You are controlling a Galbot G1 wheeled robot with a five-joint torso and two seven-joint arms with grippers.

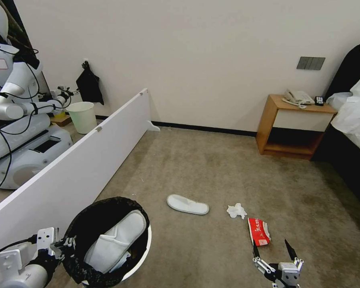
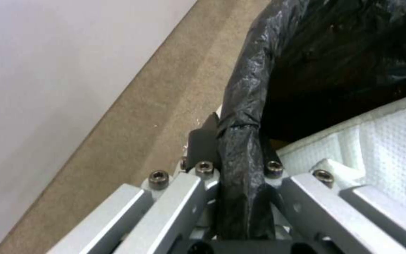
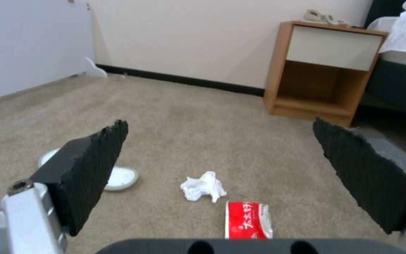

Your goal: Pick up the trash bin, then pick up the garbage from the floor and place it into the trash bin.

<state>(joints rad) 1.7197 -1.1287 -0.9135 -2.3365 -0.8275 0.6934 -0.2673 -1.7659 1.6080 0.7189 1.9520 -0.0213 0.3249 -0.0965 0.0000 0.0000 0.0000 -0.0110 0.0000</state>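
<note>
Trash bin [image 1: 136, 256]: near left of the carpet, beside a long white panel [image 1: 68, 172]; black bag [image 2: 240, 116] folded over the rim, one white slipper [image 1: 116, 242] standing inside.
Panel: running from near left toward the far wall.
Nightstand [image 1: 292, 126]: far right against the wall, telephone on top.
Left gripper [image 1: 62, 245]: clamped on the bagged rim of the bin at its left edge, black plastic pinched between the fingers [image 2: 203, 141].
Right gripper [image 1: 273, 247]: near right, low over the carpet, fingers [image 3: 85, 165] spread wide and holding nothing, just short of the packet.
Second slipper [image 1: 187, 204]: flat on the carpet, centre, right of the bin.
Red-white packet [image 1: 259, 231]: on the floor just beyond the right gripper.
White tissue [image 1: 236, 210]: crumpled, between the slipper and the packet, apart from both.
</note>
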